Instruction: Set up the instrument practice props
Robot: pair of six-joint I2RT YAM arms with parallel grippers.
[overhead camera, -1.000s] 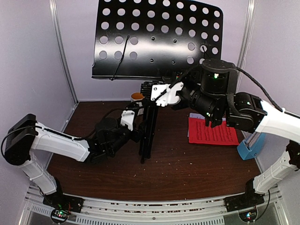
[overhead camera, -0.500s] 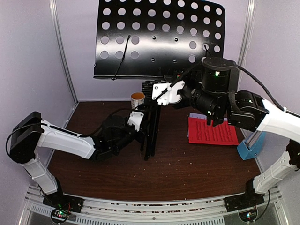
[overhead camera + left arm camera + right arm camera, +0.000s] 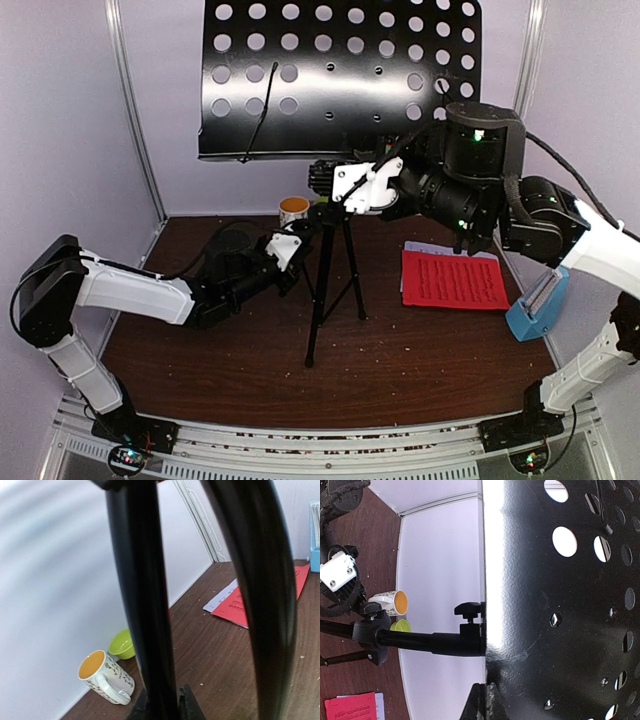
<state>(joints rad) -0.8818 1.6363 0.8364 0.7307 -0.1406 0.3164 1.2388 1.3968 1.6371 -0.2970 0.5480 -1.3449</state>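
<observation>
Two pincers, one target! My left pincer [image 3: 300, 256] is clenched on a leg of the black folding tripod music stand with perforated metal desk [image 3: 340, 80]. The left wrist view shows the black tube running straight down between my fingertips [image 3: 191, 709], which squeeze it from both sides. A second leg sweeps past on the right of that view, thick and blurred.

My right pincer [image 3: 345, 190] sits up at the head of the stand, clamped tight. In the right wrist view the fingers meet on the lower edge of the desk, and the holed black sheet fills everything to the right of them. The pole and its clamp knob jut out to the left.

The stand is upright at mid-table with its legs splayed and its desk high against the back wall. I cannot tell whether every foot bears on the dark brown wooden table [image 3: 200, 370].

Right of the stand, the red sheet-music page [image 3: 455, 280] lies flat, well apart from the legs. A pale lilac-white page [image 3: 425, 246] peeks out from under its far edge. The light-blue pyramid metronome [image 3: 535, 310] is just beside them at the table's right edge.

Behind the stand, by the back wall, stands the white-and-orange mug [image 3: 293, 209], and the small green bowl [image 3: 122, 644] is just beside it.
</observation>
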